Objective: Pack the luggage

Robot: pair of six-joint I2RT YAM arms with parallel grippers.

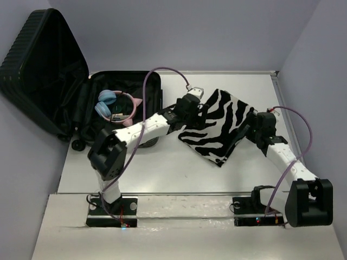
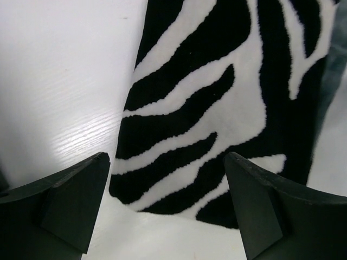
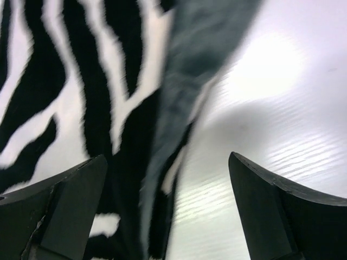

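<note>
Luggage (image 1: 43, 70) open at far left, headphones (image 1: 113, 106) inside. Left gripper (image 2: 166, 162) and right gripper (image 3: 167, 160), both spread and empty, sit at opposite edges of the zebra-striped cloth (image 1: 219, 127) to the right of it.

The left arm (image 1: 146, 127) starts at the near edge and goes up to a bent elbow. From there it stretches far forward and to the right. The left claw (image 1: 199, 105) sits at its end. Its two black fingers (image 2: 70, 200) are spread wide apart, and nothing is squeezed between them.

The right arm (image 1: 287, 160) bends at a big black joint on the right side. Then it reaches forward and to the left. The right claw (image 1: 254, 129) sits at its end. Its two fingers (image 3: 65, 206) are spread wide too, and they grip nothing.

The two claws face each other and are well apart.
</note>
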